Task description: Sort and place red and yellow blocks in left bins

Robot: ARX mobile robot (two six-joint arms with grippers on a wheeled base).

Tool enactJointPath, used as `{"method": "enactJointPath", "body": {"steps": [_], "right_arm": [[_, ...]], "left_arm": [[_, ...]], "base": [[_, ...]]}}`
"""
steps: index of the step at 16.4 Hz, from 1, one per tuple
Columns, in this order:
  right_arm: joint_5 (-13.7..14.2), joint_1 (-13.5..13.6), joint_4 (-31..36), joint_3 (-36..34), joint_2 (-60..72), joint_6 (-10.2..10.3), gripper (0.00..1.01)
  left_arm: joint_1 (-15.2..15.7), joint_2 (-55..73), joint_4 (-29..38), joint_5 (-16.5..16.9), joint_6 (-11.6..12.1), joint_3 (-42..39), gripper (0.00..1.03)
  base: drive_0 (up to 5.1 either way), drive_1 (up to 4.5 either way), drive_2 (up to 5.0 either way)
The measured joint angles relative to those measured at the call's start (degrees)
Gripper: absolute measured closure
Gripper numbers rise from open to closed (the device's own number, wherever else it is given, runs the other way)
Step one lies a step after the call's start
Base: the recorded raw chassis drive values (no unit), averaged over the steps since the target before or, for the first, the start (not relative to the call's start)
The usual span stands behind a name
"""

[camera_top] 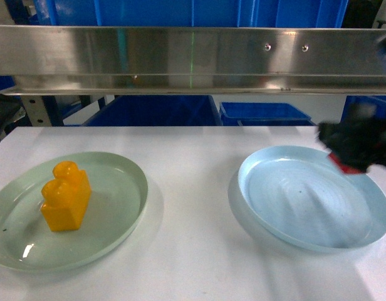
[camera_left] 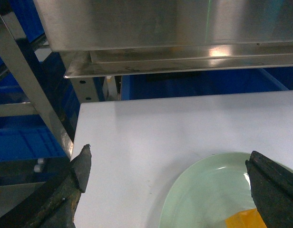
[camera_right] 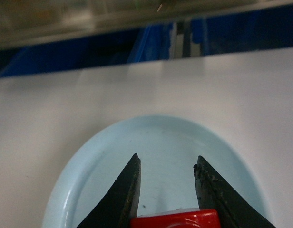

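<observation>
The orange-yellow brick (camera_top: 66, 197) with two studs stands in the pale green plate (camera_top: 118, 219) at the left; a corner of it shows as the yellow brick (camera_left: 241, 220) in the left wrist view. My left gripper (camera_left: 168, 166) hangs open above that plate's (camera_left: 203, 190) left rim, holding nothing; part of it shows at the left edge of the head view. The red block (camera_right: 175, 221) sits gripped between my right gripper's (camera_right: 166, 161) fingers. In the head view that right gripper (camera_top: 356, 150) hovers blurred over the far right rim of the pale blue plate (camera_top: 306, 200), with red block (camera_top: 344, 165) showing under it.
A steel shelf rail (camera_top: 193, 59) spans the top, with blue bins (camera_top: 268, 113) behind the white table (camera_top: 193, 150). A metal rack leg (camera_left: 27, 90) stands off the table's left edge.
</observation>
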Motion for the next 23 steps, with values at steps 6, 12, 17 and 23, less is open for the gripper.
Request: {"method": "enactJointPath", "body": {"steps": [6, 12, 17, 23], "right_arm": [[0.04, -11.74, -20.35, -9.62, -35.39, 4.22, 0.73], [-3.56, -8.41, -30.12, -17.14, -47.15, 4.83, 0.73], [-1.84, -8.41, -28.37, -17.33, -45.77, 5.9, 0.73], [-0.37, -9.25, -25.11, -16.7, -43.71, 6.29, 0.73]], "left_arm": [[0.0, 0.0, 0.0, 0.0, 0.0, 0.0, 0.05], [-0.02, 0.0, 0.0, 0.0, 0.0, 0.0, 0.05], [0.0, 0.0, -0.02, 0.0, 0.0, 0.0, 0.05], [0.0, 0.0, 0.0, 0.0, 0.0, 0.0, 0.05]], "base": [[0.0, 0.0, 0.0], [0.0, 0.0, 0.0], [0.0, 0.0, 0.0], [0.0, 0.0, 0.0]]}}
